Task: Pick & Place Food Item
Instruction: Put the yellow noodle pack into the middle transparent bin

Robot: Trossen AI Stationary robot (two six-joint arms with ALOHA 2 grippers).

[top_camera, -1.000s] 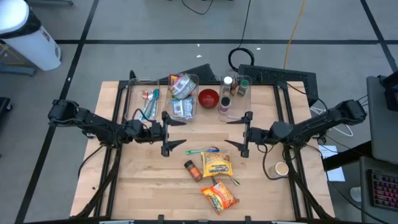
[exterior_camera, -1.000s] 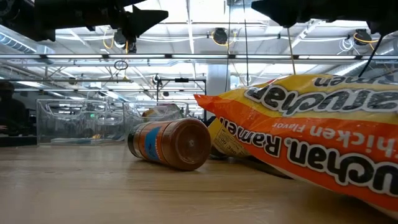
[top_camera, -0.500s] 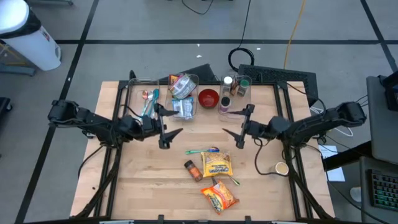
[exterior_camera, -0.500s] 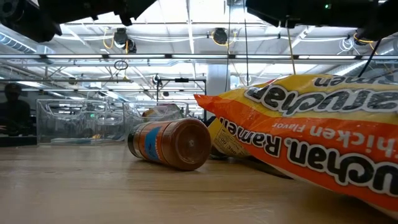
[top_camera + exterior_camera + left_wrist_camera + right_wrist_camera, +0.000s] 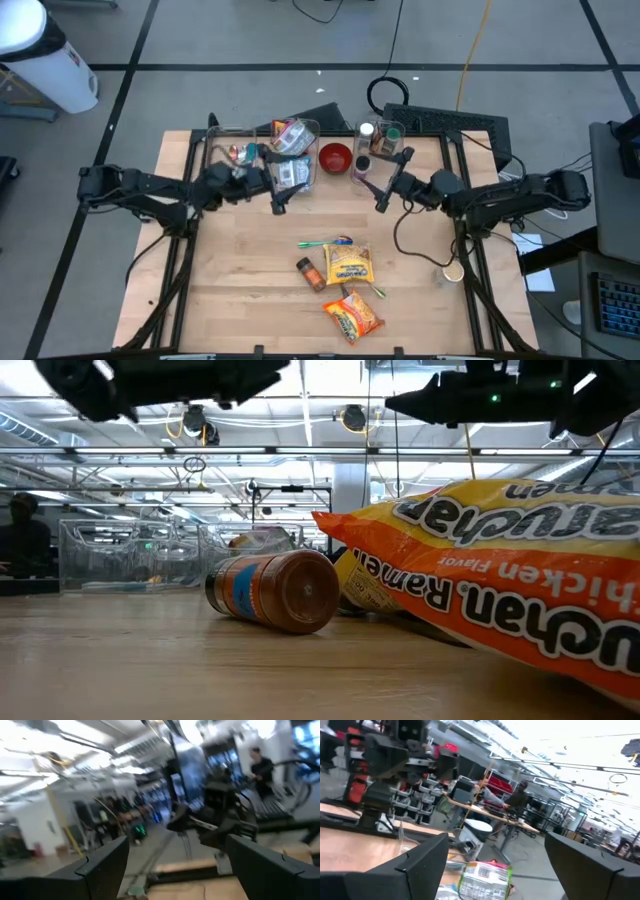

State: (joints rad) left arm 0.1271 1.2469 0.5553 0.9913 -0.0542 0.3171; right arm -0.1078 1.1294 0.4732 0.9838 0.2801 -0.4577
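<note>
A brown spice jar lies on its side on the table, also in the low view. Beside it lie a yellow ramen packet and an orange ramen packet, the latter close in the low view. My left gripper is open and empty above the table, near the clear bins at the far side. My right gripper is open and empty, facing it from the right. Both are well far of the food items. The wrist views show the open fingers and the room beyond.
Clear bins with packets stand along the far edge, with a red bowl and a bin of bottles. A green-and-blue stick lies far of the yellow packet. A small cup stands at the right. People show in the room.
Both grippers have moved toward the table's far edge, toward the bins, and have turned as they went. Both stay open and empty. The jar and packets have not moved.
</note>
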